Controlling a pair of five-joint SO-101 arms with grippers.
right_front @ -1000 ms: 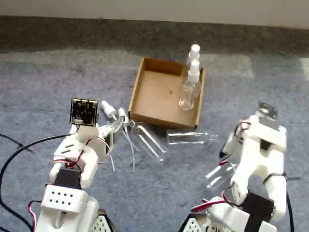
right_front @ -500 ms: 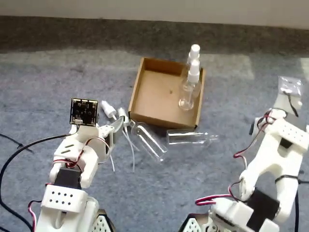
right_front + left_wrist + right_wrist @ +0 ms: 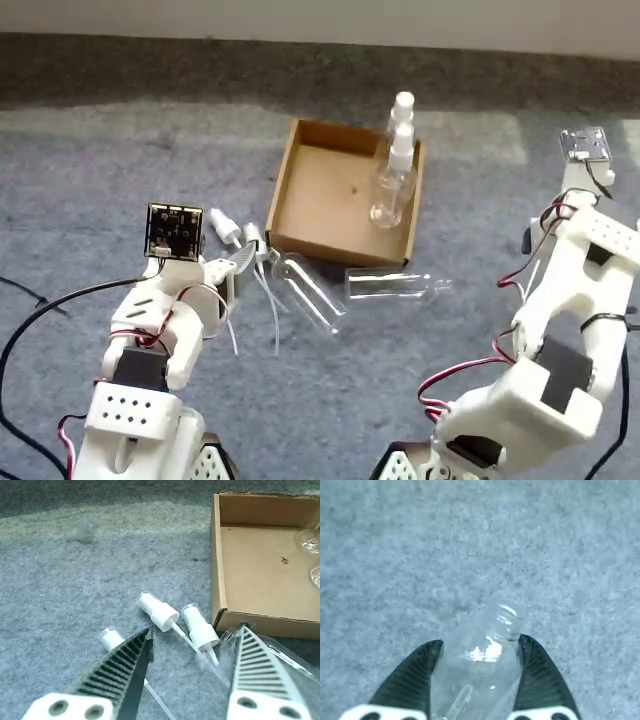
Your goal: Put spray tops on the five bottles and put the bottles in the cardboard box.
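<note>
You've two capped bottles (image 3: 392, 175) upright in the cardboard box (image 3: 330, 200), two bare clear bottles (image 3: 395, 285) lying just before it, three spray tops (image 3: 157, 611) loose by its corner, one uncapped bottle (image 3: 480, 680) held in your right gripper (image 3: 481, 642).

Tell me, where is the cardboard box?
In the high view the cardboard box sits in the middle, two topped bottles standing at its right wall and loose spray tops off its near-left corner.
</note>
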